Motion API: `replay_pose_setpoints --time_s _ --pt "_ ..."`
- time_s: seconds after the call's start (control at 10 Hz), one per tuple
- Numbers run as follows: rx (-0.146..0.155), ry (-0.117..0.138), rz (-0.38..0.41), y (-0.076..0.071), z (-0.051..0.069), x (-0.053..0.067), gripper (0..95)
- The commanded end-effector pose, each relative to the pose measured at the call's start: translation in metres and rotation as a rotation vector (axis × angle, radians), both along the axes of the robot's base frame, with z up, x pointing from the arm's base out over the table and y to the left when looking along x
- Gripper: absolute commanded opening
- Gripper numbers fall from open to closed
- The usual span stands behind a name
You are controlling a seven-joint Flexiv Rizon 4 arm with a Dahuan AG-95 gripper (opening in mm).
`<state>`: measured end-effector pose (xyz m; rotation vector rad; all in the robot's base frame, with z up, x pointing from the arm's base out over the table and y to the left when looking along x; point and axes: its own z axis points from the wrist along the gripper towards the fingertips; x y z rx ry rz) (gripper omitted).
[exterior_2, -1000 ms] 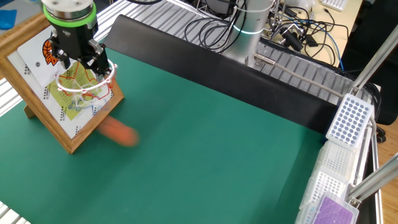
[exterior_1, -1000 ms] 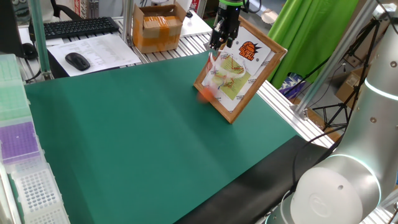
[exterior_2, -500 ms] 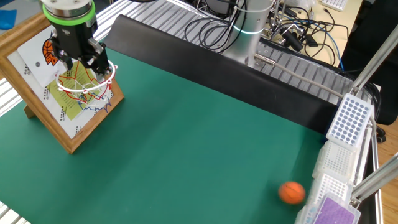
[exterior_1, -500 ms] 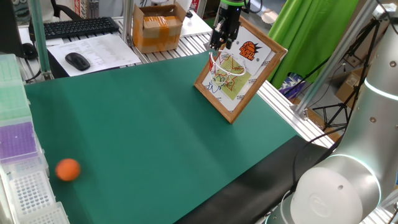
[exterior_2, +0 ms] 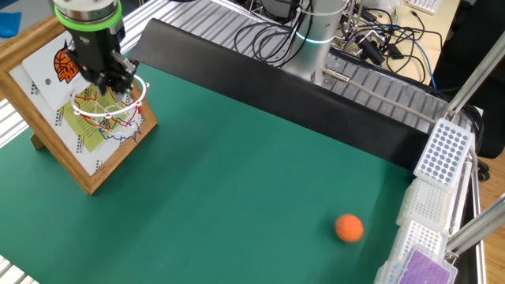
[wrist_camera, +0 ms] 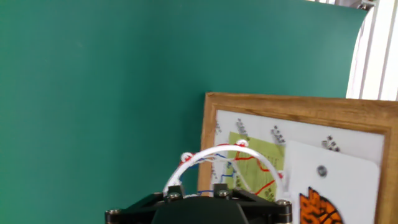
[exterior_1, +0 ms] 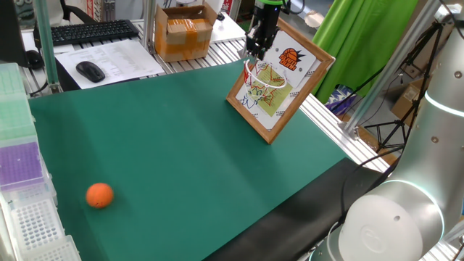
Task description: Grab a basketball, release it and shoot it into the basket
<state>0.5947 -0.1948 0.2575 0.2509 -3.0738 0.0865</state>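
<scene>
The orange basketball (exterior_1: 99, 195) lies on the green mat near the front left, far from the hoop; in the other fixed view it (exterior_2: 349, 228) sits close to the white racks. The basket, a white ring hoop with net (exterior_1: 262, 76), hangs on the wood-framed printed board (exterior_1: 272, 135); it also shows in the other fixed view (exterior_2: 106, 108) and the hand view (wrist_camera: 224, 155). My gripper (exterior_1: 255, 52) hovers just above the hoop (exterior_2: 106, 85) with its fingers close together and nothing between them. The hand view shows the gripper's black body (wrist_camera: 199, 211).
A brown cardboard box (exterior_1: 183, 30), a computer mouse (exterior_1: 90, 70), papers and a keyboard (exterior_1: 87, 31) lie behind the mat. White and purple tube racks (exterior_1: 25, 188) line the mat's left edge. Aluminium posts stand at the back and right.
The ball dropped below the hoop, rolled across the mat to the racks and has come back a little. The gripper's fingers look closer together than before; the arm stays above the hoop.
</scene>
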Motion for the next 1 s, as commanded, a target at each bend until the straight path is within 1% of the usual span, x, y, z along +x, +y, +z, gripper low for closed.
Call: replay_pose_setpoints --time_s 0.1,0.2,0.4,0.7,1.0 --pt "0.004 0.0 -0.017 0.012 0.006 0.001 0.0" --pt "-0.003 -0.004 -0.022 0.02 0.007 0.0 0.0" --pt "-0.007 -0.006 -0.052 0.041 0.007 -0.003 0.0" --pt "-0.009 -0.013 -0.097 0.065 0.001 -0.009 0.0" --pt "-0.009 -0.016 -0.125 0.082 -0.006 -0.009 0.0"
